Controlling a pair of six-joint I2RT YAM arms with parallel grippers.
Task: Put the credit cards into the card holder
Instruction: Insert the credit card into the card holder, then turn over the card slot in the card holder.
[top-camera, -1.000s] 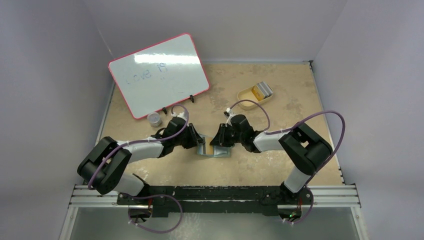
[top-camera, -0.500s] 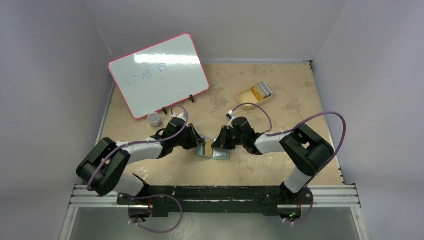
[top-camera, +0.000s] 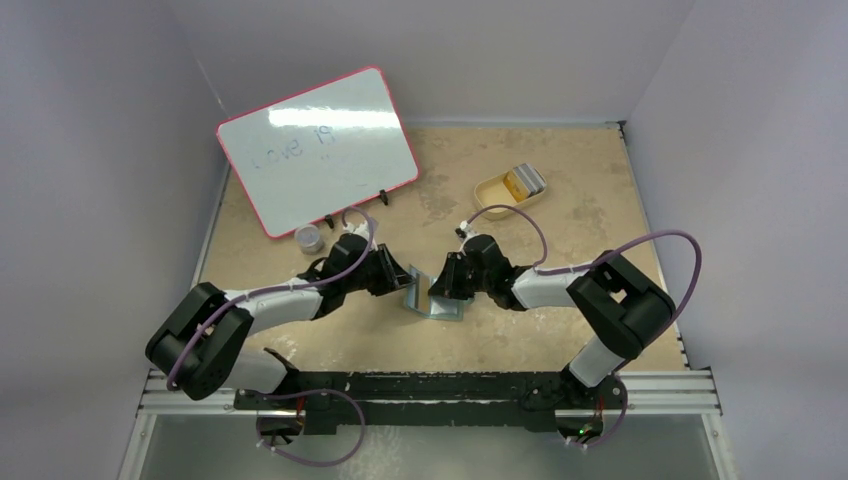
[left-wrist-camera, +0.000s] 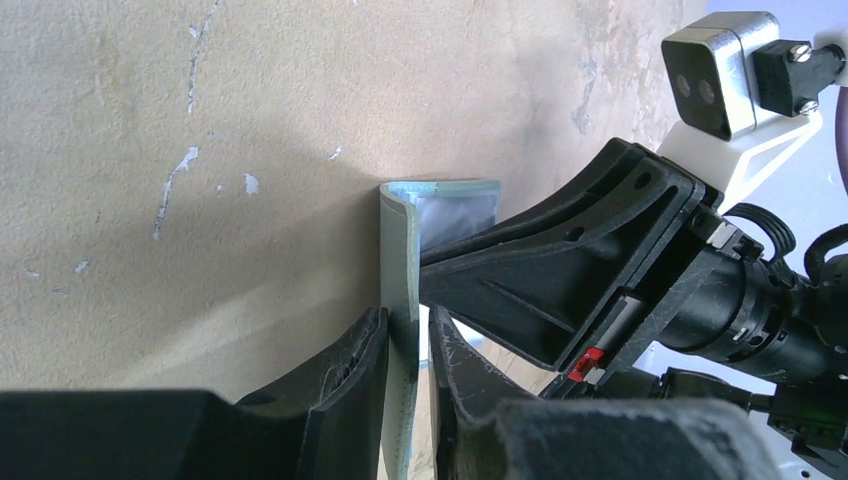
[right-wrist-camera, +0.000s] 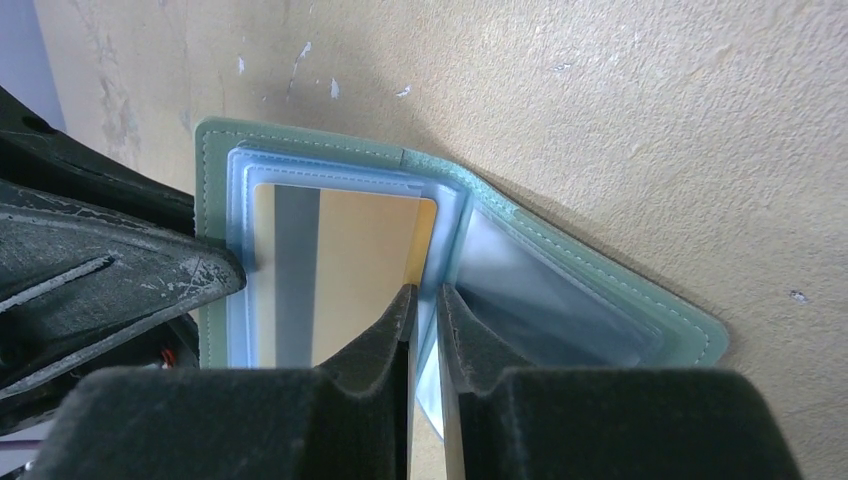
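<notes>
Beige table (top-camera: 560, 180) carries the card holder (top-camera: 425, 298) at its middle; left tool (left-wrist-camera: 408, 335) pinches one cover narrowly, propping it upright so the pockets gape; right tool (right-wrist-camera: 425, 310) nips what looks like an inner leaf to spread it, beside a gold card (right-wrist-camera: 350, 270) already pocketed.

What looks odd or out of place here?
The grey-green folding card holder sits askew: the left gripper pinches one cover upright, the right gripper pinches an inner clear sleeve. The tan tabletop bears white scuffs. Nothing spilled.
</notes>
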